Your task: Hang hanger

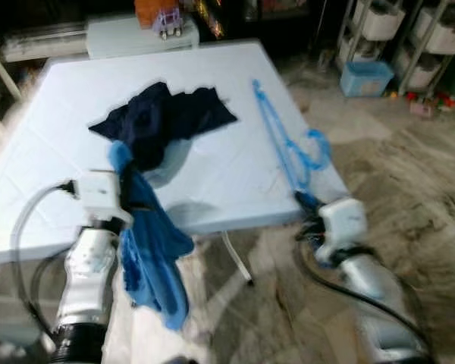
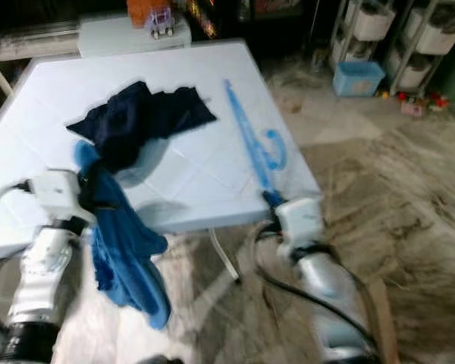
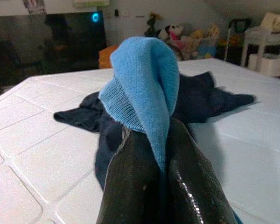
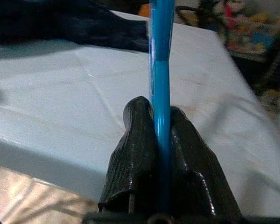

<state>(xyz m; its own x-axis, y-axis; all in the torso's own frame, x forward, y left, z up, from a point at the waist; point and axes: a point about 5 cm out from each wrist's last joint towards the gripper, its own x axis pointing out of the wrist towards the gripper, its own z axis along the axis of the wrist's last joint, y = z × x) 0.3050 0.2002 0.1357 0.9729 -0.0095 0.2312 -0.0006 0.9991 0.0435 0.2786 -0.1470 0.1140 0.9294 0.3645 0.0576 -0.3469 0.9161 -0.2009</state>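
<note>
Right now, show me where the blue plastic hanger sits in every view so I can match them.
Left eye view: blue plastic hanger lies along the white table's right side, near end in the right gripper.
Right eye view: same place, centre-right.
Left wrist view: not in it.
Right wrist view: its bar runs up between the black fingers.
Shared landmark: dark navy garment.

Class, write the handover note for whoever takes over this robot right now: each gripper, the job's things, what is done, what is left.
Left gripper: shut on the light blue garment, which hangs off the white table's near edge.
Right gripper: shut on the blue hanger, which lies along the table's right side.
A dark navy garment lies mid-table.
Done: both items gripped.
Left: put the garment on the hanger, then hang it.
</note>
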